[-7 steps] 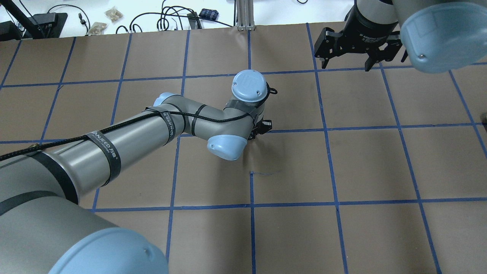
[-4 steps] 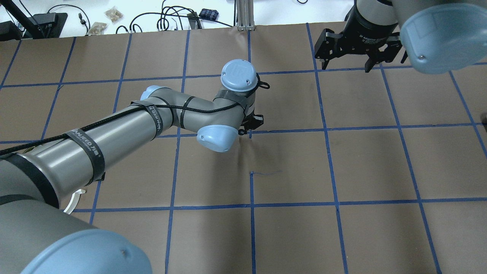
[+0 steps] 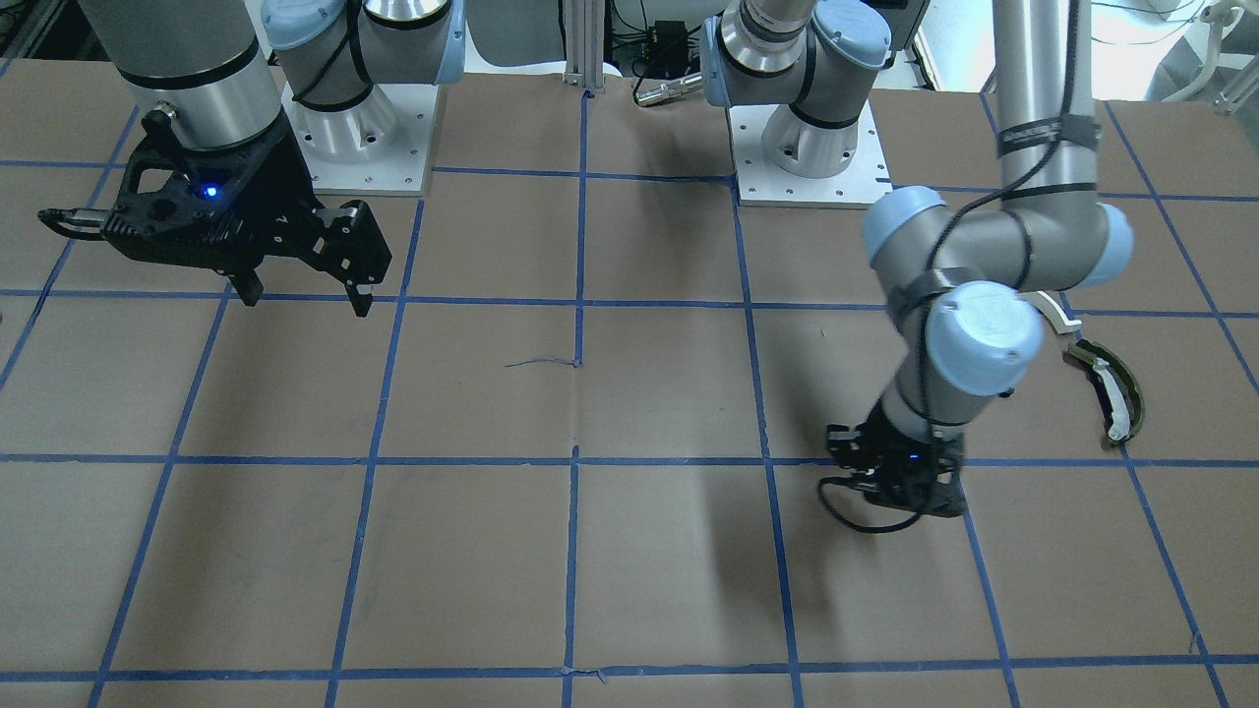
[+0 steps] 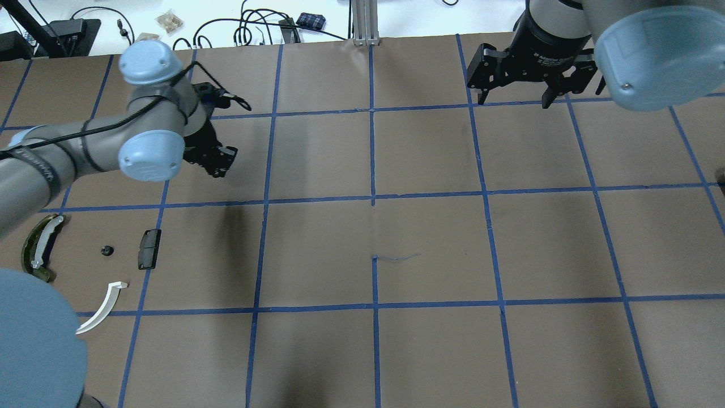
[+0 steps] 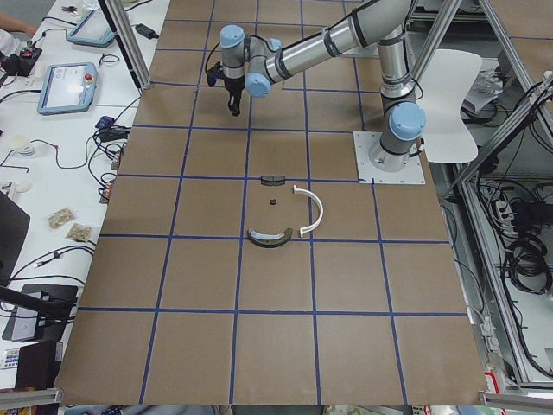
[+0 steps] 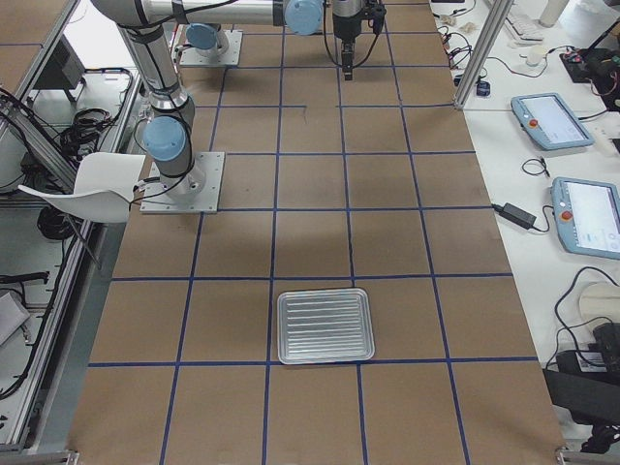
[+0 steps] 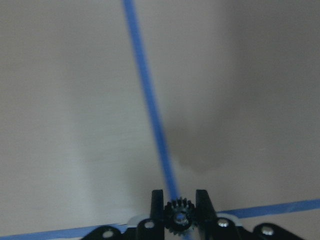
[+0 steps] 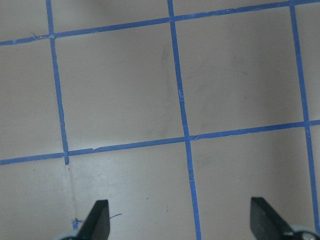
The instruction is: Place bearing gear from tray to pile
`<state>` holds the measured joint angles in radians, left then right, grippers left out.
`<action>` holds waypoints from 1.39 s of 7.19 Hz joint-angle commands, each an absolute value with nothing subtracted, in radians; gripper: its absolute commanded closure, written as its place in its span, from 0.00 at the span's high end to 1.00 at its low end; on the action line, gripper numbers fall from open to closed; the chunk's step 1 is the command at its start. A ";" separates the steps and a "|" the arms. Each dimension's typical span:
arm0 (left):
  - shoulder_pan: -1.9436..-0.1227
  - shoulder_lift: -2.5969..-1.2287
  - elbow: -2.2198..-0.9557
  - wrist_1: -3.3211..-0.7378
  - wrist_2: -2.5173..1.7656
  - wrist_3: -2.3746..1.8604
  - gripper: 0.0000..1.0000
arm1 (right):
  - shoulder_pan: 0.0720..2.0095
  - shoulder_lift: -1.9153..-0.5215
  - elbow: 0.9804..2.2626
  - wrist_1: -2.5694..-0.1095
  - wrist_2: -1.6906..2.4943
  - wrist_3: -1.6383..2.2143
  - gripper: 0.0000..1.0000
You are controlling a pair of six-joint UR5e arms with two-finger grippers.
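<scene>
Fingers of the left gripper [image 7: 179, 202] pinch a small black gear [image 7: 176, 219] above the brown surface [image 4: 430, 249], held apart from the pile [image 5: 273, 202] lying nearer the robot: a green curved piece [image 4: 39, 247], a tiny dark part [image 4: 105, 250], a white arc [image 4: 105, 306] and a dark block [image 4: 149, 248]. Farther right, the right gripper [image 4: 512, 96] hangs over the surface with fingers spread wide. A metal tray [image 6: 325, 325] sits near the surface's right end.

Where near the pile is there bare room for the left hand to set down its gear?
Bare paper lies right of the dark block, towards the centre. Crowded: between the olive-green piece, white arc and block, where a small black part sits.
</scene>
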<state>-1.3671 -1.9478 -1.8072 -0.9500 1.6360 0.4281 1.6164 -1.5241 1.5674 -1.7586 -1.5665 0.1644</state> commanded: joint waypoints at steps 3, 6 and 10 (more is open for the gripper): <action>-0.998 -1.931 -1.915 -0.943 1.631 0.834 0.00 | 1.617 -1.523 1.574 -1.758 -1.568 0.164 1.00; -0.954 -1.910 -1.986 -0.948 1.621 0.833 0.00 | 1.618 -1.517 1.577 -1.759 -1.566 0.164 1.00; -0.962 -1.852 -2.056 -0.956 1.611 0.821 0.04 | 1.617 -1.511 1.566 -1.761 -1.566 0.167 1.00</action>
